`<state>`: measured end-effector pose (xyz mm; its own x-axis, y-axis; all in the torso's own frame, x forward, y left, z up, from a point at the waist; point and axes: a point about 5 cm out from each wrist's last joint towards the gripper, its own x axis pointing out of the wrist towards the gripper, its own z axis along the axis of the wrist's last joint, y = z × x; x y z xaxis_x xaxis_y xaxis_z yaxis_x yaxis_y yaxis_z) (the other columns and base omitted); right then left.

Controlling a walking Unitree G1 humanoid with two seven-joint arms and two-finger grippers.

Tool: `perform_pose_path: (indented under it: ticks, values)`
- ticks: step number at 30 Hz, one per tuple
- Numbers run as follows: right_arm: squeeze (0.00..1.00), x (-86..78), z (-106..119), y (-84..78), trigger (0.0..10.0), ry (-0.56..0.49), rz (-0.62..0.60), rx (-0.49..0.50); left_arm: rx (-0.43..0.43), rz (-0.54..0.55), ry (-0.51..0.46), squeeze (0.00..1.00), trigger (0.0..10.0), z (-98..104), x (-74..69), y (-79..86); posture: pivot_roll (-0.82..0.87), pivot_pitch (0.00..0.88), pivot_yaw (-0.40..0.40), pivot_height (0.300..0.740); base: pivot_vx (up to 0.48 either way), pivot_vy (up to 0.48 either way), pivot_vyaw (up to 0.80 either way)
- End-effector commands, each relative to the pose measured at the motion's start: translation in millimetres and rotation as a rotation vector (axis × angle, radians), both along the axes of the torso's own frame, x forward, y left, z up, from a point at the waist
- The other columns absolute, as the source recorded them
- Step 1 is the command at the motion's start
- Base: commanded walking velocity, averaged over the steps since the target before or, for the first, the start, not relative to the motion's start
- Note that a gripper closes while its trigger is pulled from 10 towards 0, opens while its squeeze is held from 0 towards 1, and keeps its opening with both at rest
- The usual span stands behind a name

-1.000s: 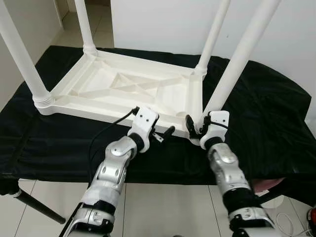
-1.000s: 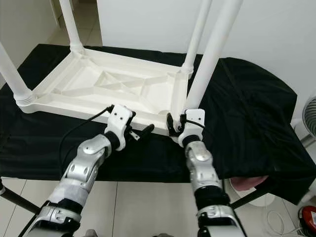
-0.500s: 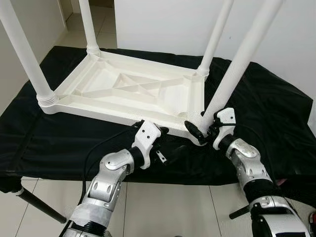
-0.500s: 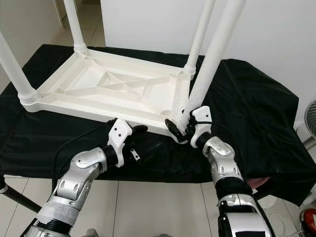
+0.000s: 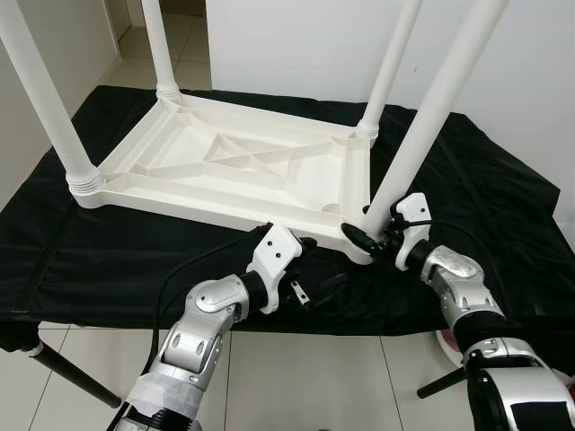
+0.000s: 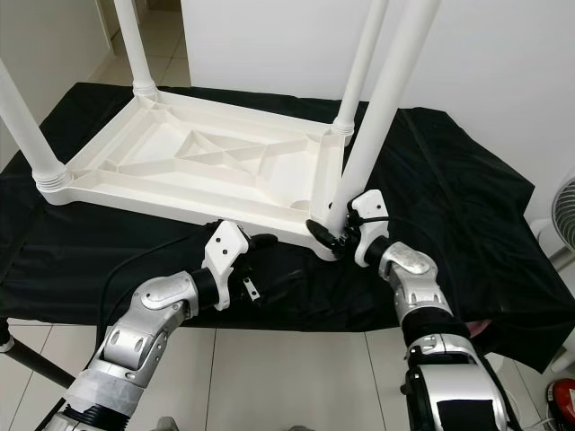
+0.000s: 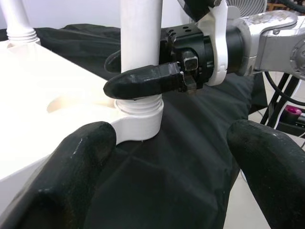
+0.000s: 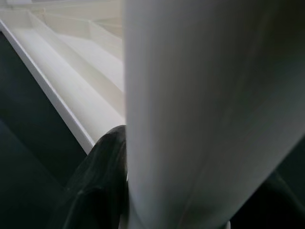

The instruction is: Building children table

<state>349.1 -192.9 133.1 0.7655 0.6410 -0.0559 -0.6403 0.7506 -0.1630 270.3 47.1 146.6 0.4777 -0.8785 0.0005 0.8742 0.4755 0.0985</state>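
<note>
A white plastic children's table (image 5: 234,171) lies upside down on a tabletop draped in black cloth (image 5: 117,260), its ribbed underside facing up with a cross-braced rectangle moulded in the middle. Its long axis runs from the robot's left toward the right, slightly skewed to the cloth's front edge. Four smooth white round legs stand up from the corners, pointing at the ceiling. The near-left leg (image 5: 45,94) rises from a ribbed collar at the left corner, the far-left leg (image 5: 158,45) stands behind it, the far-right leg (image 5: 388,65) stands at the back corner, and the near-right leg (image 5: 436,103) leans a little to the right as it climbs.

The left claw (image 5: 316,269) hangs low over the cloth just in front of the table's near long edge, its two black fingers (image 7: 76,167) spread wide and holding nothing; one finger sits close by the corner socket.

The right claw (image 5: 370,235) is at the base of the near-right leg, just above the threaded collar, its fingers pinching the leg from both sides; in the left wrist view one black finger (image 7: 143,81) lies across the front of the leg.
</note>
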Motion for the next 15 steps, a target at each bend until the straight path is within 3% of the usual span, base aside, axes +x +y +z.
perform_pose_path:
  ticks: [1, 10, 11, 14, 15]
  values:
    - [0.00, -2.2, -7.5, 0.6, 0.0, 0.030, 0.023, -0.038, -0.002, -0.018, 0.016, 0.00, 10.0, -1.2, -2.8, -3.9, -0.02, 0.000, -0.049, 0.740, 0.000, 0.000, 0.00]
    - [0.00, -3.4, -10.2, -2.5, 0.1, 0.023, -0.024, -0.001, -0.004, -0.008, 0.015, 0.00, 10.0, 0.2, -0.8, -4.7, -0.04, 0.000, -0.041, 0.740, 0.000, 0.000, 0.00]
    - [0.00, -3.1, -10.2, -3.2, 10.0, 0.018, -0.057, 0.014, -0.003, -0.004, 0.015, 0.00, 10.0, 0.6, 0.7, -4.0, -0.04, 0.000, -0.037, 0.740, 0.000, 0.000, 0.00]
    - [0.00, -2.0, -10.6, -4.3, 10.0, 0.011, -0.121, 0.027, -0.002, 0.000, 0.014, 0.00, 10.0, 1.3, 2.3, -3.2, -0.04, 0.000, -0.035, 0.740, 0.000, 0.000, 0.00]
    - [0.00, -0.6, -11.7, -5.4, 10.0, 0.001, -0.246, 0.048, -0.002, 0.004, 0.011, 0.00, 10.0, 2.3, 4.5, -2.3, -0.04, 0.000, -0.030, 0.740, 0.000, 0.000, 0.00]
